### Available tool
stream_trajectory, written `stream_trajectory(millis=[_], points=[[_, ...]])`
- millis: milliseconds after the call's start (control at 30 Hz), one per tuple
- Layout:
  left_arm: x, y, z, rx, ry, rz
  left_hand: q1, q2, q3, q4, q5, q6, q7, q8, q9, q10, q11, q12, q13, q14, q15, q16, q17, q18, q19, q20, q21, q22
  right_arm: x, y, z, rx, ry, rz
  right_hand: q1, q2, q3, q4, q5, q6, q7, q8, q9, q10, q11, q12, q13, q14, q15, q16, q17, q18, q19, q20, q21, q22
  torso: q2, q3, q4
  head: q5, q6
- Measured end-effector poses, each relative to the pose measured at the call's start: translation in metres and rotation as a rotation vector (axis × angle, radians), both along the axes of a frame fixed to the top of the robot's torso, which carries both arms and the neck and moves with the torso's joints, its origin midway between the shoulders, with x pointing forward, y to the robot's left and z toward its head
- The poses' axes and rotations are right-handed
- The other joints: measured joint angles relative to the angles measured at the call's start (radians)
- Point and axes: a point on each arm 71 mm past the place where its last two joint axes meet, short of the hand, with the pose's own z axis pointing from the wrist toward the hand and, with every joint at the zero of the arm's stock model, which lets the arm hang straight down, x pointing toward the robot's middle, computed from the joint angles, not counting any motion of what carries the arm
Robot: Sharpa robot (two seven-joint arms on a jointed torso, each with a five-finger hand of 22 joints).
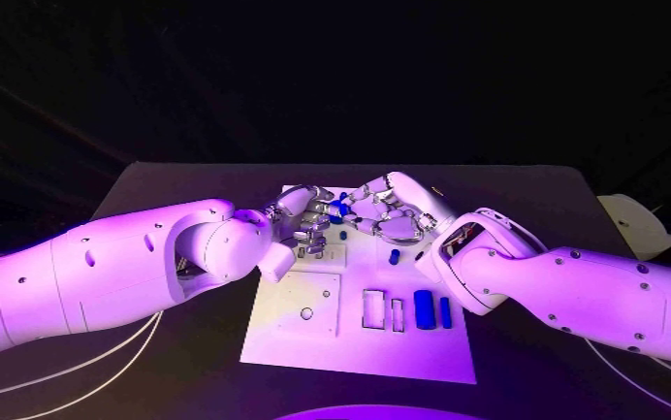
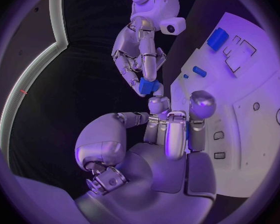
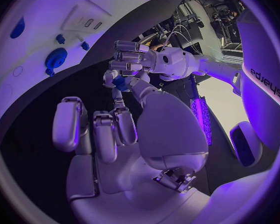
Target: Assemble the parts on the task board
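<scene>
We see a blue part (image 1: 337, 209) held in the air above the far end of the board (image 1: 301, 338), between the two hands. Both hands meet on it: the fingertips of the left hand (image 1: 303, 218) and of the right hand (image 1: 388, 210) close on it from opposite sides. In the left wrist view the part (image 2: 150, 87) sits at the tips of the right hand (image 2: 139, 52), with a fingertip of the left hand (image 2: 168, 127) touching it from below. In the right wrist view the part (image 3: 120, 82) is pinched at the fingertips of the left hand (image 3: 129, 59), and the right hand (image 3: 105, 129) reaches a finger up to it. So we log both hands as grasping this one part, neither released.

On the board, nearer to us than the hands, two blue bars (image 1: 424, 308) lie side by side, the thinner one (image 1: 446, 311) toward the board's right edge. Just left of them we note two empty rectangular slots (image 1: 373, 308). A smaller blue piece (image 1: 395, 256) lies between the bars and the hands. The board lies flat on the table (image 1: 182, 182).
</scene>
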Motion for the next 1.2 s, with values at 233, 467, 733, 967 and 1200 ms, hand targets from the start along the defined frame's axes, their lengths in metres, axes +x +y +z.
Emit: stream_trajectory(millis=[233, 467, 733, 967, 1200], points=[[0.000, 0.001, 0.000, 0.002, -0.001, 0.001, 0.000, 0.000, 0.003, -0.003, 0.000, 0.000, 0.000, 0.000, 0.000, 0.000, 0.000, 0.000, 0.000, 0.000, 0.000, 0.000, 0.000, 0.000, 0.000, 0.000, 0.000, 0.000, 0.000, -0.001, 0.000, 0.001, 0.000, -0.003, 0.000, 0.000, 0.000, 0.000, 0.000, 0.000, 0.000, -0.001, 0.000, 0.000, 0.000, 0.000, 0.000, 0.000, 0.000, 0.000, 0.000, 0.000, 0.000, 0.000, 0.000, 0.000, 0.000, 0.0001, 0.0000, 0.001, 0.000], [0.000, 0.001, 0.000, 0.005, -0.002, 0.001, 0.000, 0.000, 0.003, -0.003, 0.000, 0.000, 0.000, 0.003, 0.001, 0.000, 0.000, 0.000, 0.000, 0.000, 0.000, 0.000, 0.001, 0.000, 0.000, 0.000, 0.000, 0.000, -0.001, -0.002, 0.001, 0.003, 0.000, -0.005, 0.000, 0.000, -0.004, 0.004, 0.000, 0.000, 0.000, 0.002, 0.000, 0.000, 0.000, 0.000, 0.000, 0.000, 0.000, 0.000, 0.001, 0.000, 0.000, 0.000, 0.000, 0.000, 0.000, 0.0004, 0.0000, 0.001, -0.001], [0.001, 0.002, 0.000, 0.015, -0.005, 0.002, 0.000, 0.000, 0.011, -0.003, 0.000, 0.000, 0.000, 0.004, 0.003, 0.000, 0.000, 0.000, -0.008, 0.003, -0.003, 0.000, 0.001, 0.000, 0.000, 0.000, 0.000, 0.000, -0.002, -0.002, 0.001, 0.010, -0.001, -0.009, 0.000, 0.000, -0.004, 0.004, 0.000, -0.002, 0.001, 0.002, 0.003, 0.000, 0.000, 0.000, 0.000, 0.000, 0.000, 0.000, 0.001, 0.000, 0.000, 0.000, 0.000, 0.000, 0.000, 0.0004, 0.0000, 0.001, 0.000], [0.002, 0.004, -0.001, 0.033, -0.007, 0.007, 0.000, 0.000, 0.017, -0.003, 0.000, 0.000, 0.000, 0.000, 0.003, 0.000, 0.000, -0.004, -0.010, 0.003, -0.003, 0.000, 0.001, 0.000, 0.000, 0.000, 0.000, -0.001, -0.003, -0.002, 0.002, 0.017, -0.003, -0.011, 0.000, 0.000, -0.004, 0.004, -0.001, -0.001, 0.001, 0.001, 0.003, 0.000, 0.000, 0.000, 0.000, 0.000, 0.000, 0.000, 0.001, 0.000, 0.000, 0.000, 0.000, 0.000, 0.000, 0.0003, -0.0001, 0.000, 0.000], [0.005, 0.011, -0.002, 0.059, -0.012, 0.026, -0.004, -0.004, 0.019, 0.000, 0.000, -0.004, 0.004, 0.000, 0.003, 0.000, 0.000, -0.004, -0.010, 0.003, -0.003, 0.000, 0.001, 0.000, 0.000, 0.000, 0.000, -0.001, -0.004, -0.001, 0.002, 0.024, 0.000, -0.012, 0.000, 0.000, -0.007, 0.001, -0.001, 0.000, 0.000, 0.001, 0.003, 0.000, 0.000, 0.000, 0.000, 0.000, 0.000, 0.000, 0.001, 0.000, 0.000, 0.000, 0.000, 0.000, 0.000, -0.0002, -0.0001, 0.000, 0.001]])
